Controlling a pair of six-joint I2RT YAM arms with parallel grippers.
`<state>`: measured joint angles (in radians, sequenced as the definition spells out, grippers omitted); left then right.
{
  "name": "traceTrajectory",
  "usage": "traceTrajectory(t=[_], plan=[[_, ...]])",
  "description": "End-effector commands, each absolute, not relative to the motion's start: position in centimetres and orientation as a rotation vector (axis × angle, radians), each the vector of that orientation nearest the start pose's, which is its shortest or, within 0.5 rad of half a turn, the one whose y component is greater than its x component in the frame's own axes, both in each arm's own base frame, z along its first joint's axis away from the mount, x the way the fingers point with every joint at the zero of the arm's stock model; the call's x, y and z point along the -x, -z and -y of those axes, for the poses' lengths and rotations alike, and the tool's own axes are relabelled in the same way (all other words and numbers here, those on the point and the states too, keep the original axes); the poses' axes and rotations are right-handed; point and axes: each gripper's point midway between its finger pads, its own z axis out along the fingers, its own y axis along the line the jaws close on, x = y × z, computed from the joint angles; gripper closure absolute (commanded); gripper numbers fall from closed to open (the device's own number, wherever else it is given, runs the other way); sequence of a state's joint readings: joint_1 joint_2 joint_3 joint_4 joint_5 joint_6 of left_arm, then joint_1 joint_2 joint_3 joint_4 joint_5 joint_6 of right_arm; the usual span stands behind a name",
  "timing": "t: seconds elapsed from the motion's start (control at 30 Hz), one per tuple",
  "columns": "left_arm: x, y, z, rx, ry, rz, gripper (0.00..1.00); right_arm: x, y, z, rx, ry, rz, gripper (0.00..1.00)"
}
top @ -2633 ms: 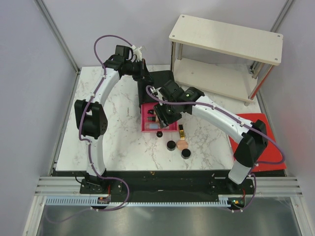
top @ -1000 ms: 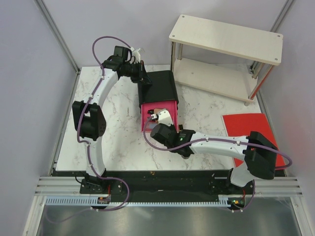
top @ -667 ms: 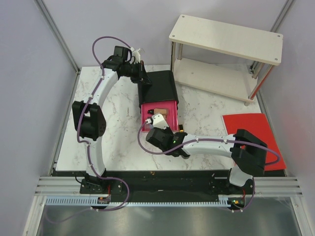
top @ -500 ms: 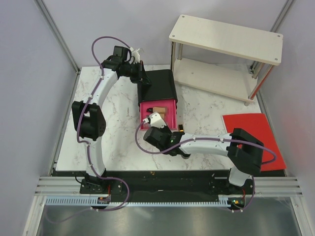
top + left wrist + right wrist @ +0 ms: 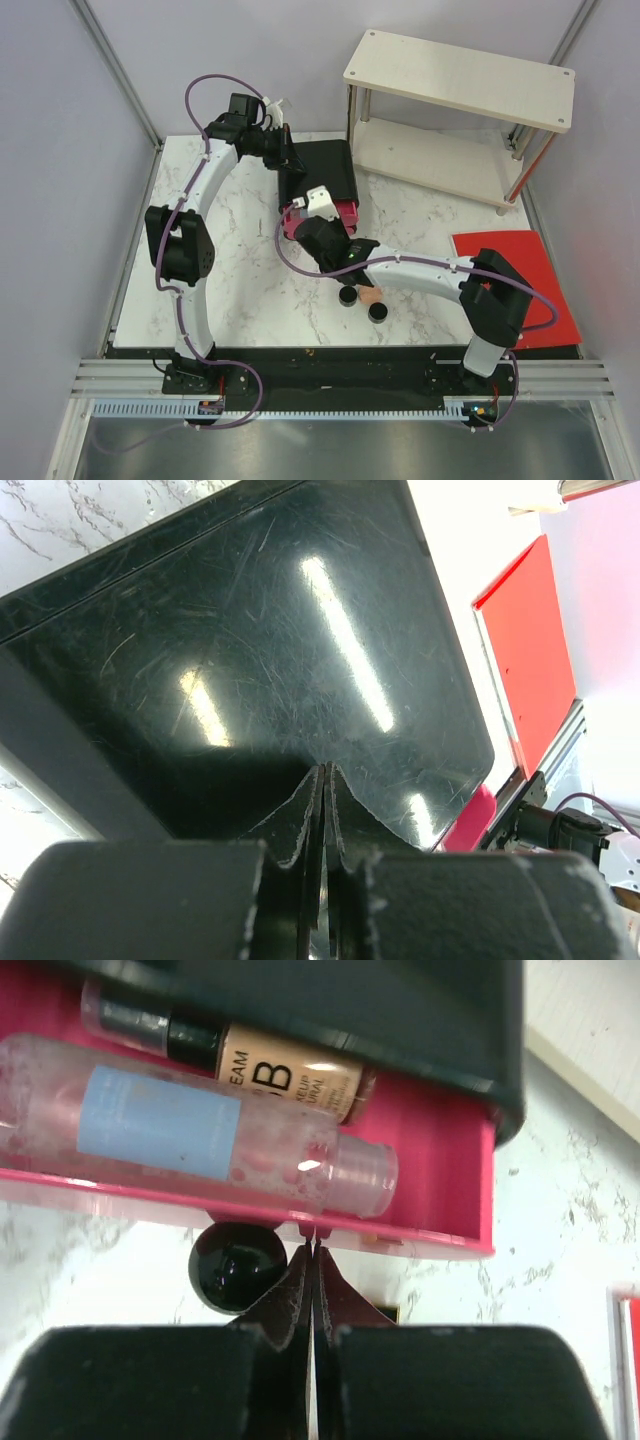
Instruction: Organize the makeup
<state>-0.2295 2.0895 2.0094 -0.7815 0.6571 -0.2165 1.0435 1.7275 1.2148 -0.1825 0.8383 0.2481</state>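
Right wrist: the right pincer, fingers together, tips at the pink plastic drawer rim. Inside lie a bubbly clear tube and a beige tube. Likewise together, the left pincer meets the glossy, scratched box. Round black jars and a puff sit on the marbled desk.
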Motion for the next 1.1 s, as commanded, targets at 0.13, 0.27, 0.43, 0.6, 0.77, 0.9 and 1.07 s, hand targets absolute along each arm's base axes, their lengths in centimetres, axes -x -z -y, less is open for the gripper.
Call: traceTrajectory(t=[0.13, 0.27, 0.43, 0.6, 0.77, 0.9, 1.07], plan=[[-41.9, -9.8, 18.5, -0.209, 0.751, -2.848, 0.93, -37.9, -17.7, -32.5, 0.252, 0.116, -1.891, 1.0], [-41.8, -9.6, 18.4, -0.211, 0.746, -2.855, 0.93, -38.7, -18.1, -33.2, 0.264, 0.109, -1.885, 1.0], [-41.5, -9.6, 18.3, -0.212, 0.735, -2.864, 0.93, -38.4, -19.1, -33.0, 0.279, 0.075, -1.883, 1.0], [-41.8, -10.1, 17.5, -0.212, 0.667, -2.849, 0.93, -37.1, -21.8, -32.7, 0.303, 0.006, -1.899, 1.0], [-42.7, -10.6, 17.7, -0.18, 0.672, -2.822, 0.93, -36.2, -22.4, -31.6, 0.331, -0.14, -2.014, 0.99], [-43.4, -10.8, 18.5, -0.165, 0.723, -2.807, 0.93, -37.0, -21.6, -30.2, 0.268, -0.488, -2.185, 0.6], [-44.1, -10.9, 19.0, -0.154, 0.757, -2.795, 0.93, -37.5, -21.4, -29.2, 0.132, -0.955, -2.2, 0.3]])
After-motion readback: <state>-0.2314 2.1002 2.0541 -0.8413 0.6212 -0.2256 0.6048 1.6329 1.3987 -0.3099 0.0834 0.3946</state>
